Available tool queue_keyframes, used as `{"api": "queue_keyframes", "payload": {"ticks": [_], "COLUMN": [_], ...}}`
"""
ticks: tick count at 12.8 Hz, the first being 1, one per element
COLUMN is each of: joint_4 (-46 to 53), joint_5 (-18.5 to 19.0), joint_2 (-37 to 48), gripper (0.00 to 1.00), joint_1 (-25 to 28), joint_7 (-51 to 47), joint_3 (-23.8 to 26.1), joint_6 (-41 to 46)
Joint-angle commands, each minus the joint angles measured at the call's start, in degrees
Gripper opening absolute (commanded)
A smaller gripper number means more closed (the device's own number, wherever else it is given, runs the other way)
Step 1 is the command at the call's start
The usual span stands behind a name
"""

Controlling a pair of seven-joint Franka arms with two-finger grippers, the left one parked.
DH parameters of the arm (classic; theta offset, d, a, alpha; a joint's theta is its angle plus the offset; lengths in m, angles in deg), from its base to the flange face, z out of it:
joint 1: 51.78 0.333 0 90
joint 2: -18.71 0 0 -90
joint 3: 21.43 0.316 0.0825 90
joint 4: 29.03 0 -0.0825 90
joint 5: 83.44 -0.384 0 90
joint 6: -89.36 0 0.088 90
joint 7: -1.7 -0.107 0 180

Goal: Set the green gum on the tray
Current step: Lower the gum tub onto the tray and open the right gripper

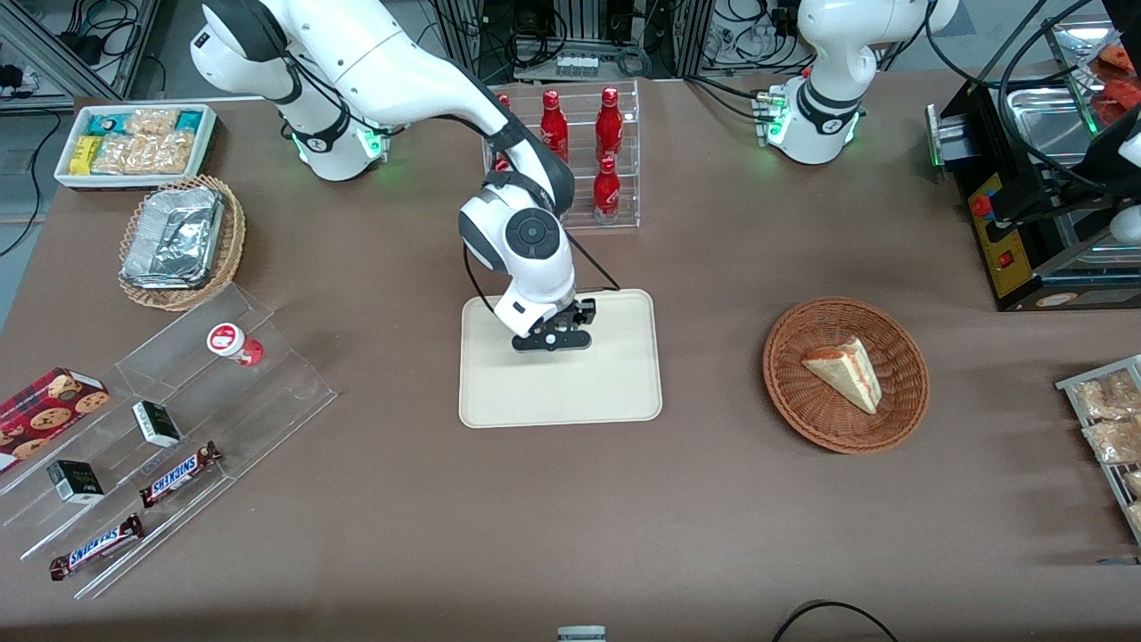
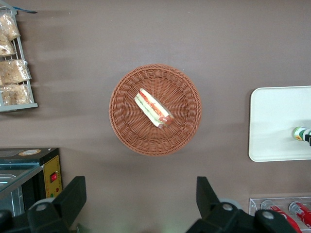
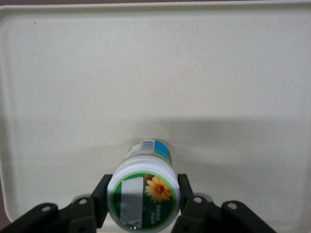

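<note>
Right arm bends downward, hand [image 3: 143, 201] fingers closed, gripping.

Bright even overhead light, soft shadows, sharp frames, little glare

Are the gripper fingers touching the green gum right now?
Touching. In the right wrist view the gripper has a finger pressed against each side of the green gum, no gap showing, over the tray.
</note>
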Motion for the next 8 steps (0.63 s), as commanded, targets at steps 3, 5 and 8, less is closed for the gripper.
{"api": "queue_keyframes", "payload": {"ticks": [3, 5, 8], "joint_4": [-0.22, -0.22, -0.22], "joint_5": [0.61, 0.61, 0.52], "joint_2": [-0.79, -0.79, 1.22], "gripper": [0.46, 0.99, 0.99], "joint_1": [0.14, -0.04, -1.26], "joint_7": [-0.62, -0.53, -0.35], "joint_3": [-0.35, -0.35, -0.35], "joint_6": [-1.94, -1.51, 0.85]}}
